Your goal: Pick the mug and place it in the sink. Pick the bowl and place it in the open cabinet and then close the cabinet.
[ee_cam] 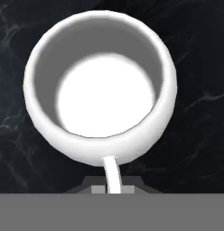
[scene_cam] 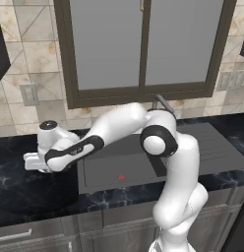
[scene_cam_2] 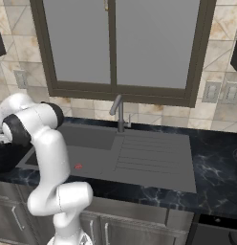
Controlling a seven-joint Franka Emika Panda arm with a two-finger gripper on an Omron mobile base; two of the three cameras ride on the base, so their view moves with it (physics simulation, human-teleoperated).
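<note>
The mug is a small white cup seen from straight above in the hand view, standing on black marbled counter. Its thin handle runs down between my two fingertips. My gripper is shut on that handle. In the left base view my hand is low over the dark counter, left of the sink, and covers the mug. The sink is a dark grey basin with a red drain mark. The bowl is out of view.
A ridged drainboard lies right of the basin, with the faucet behind it under a window. Dark corners of upper wall units show at the picture edges. Black counter stretches left of the sink.
</note>
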